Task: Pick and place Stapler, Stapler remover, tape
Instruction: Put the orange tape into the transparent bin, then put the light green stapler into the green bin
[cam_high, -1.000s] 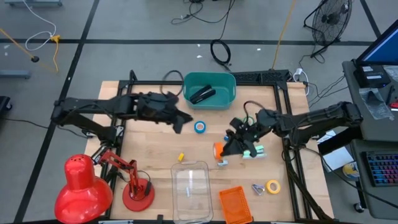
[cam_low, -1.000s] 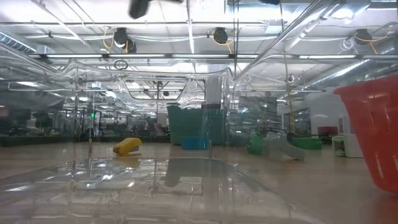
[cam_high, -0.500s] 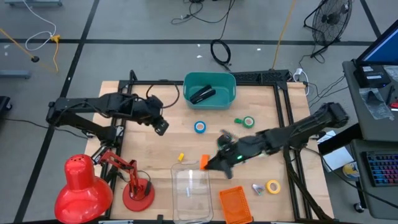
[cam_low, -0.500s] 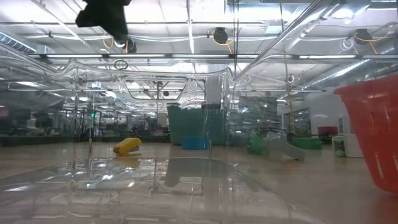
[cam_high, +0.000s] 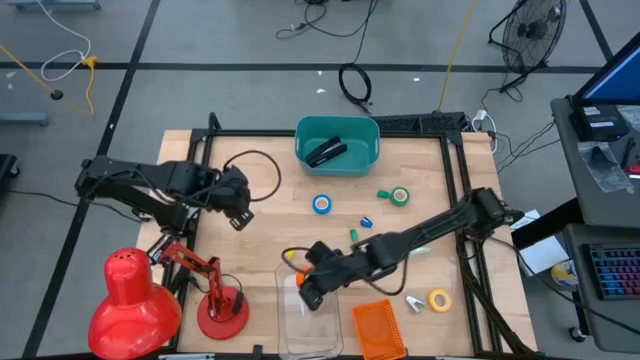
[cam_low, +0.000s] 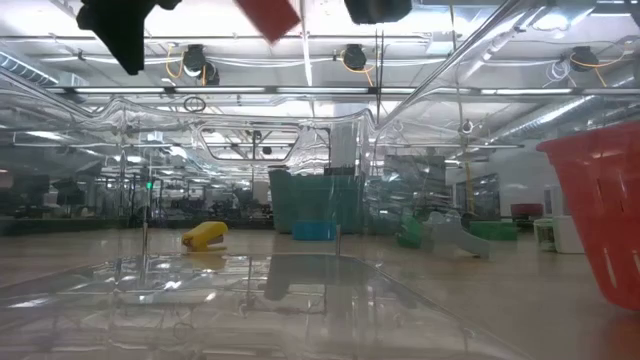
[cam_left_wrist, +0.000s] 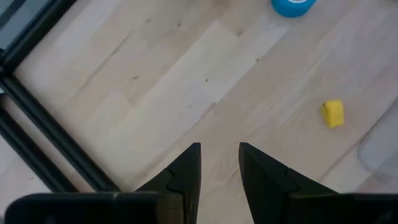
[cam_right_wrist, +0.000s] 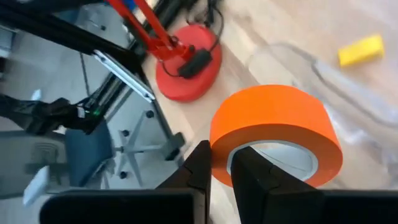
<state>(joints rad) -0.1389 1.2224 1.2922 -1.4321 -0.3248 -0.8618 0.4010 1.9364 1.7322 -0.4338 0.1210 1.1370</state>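
The right end effector is pinched narrow on the wall of the orange tape, one finger outside the ring and one inside its pale core. In the high view it hangs over the far end of the clear bin, with the tape a small orange spot at its tip. The bin lies directly beneath and just toward 4 o'clock from the end effector, so I judge the coming release turns on a short shift that way and a drop. The bin's long axis runs 12 to 6; the ring's hole points roughly along the fingers.

The right arm is far nearer the bin. The left end effector hovers over bare worktop at about 9 o'clock from the blue tape, fingers a narrow gap apart and holding nothing.

Still on the worktop: the green tape at 3 o'clock from the blue tape, and the yellow tape near the right front corner. A dark item, possibly the stapler, lies in the teal bin at 12 o'clock.

No brand, label or writing can be read on anything.
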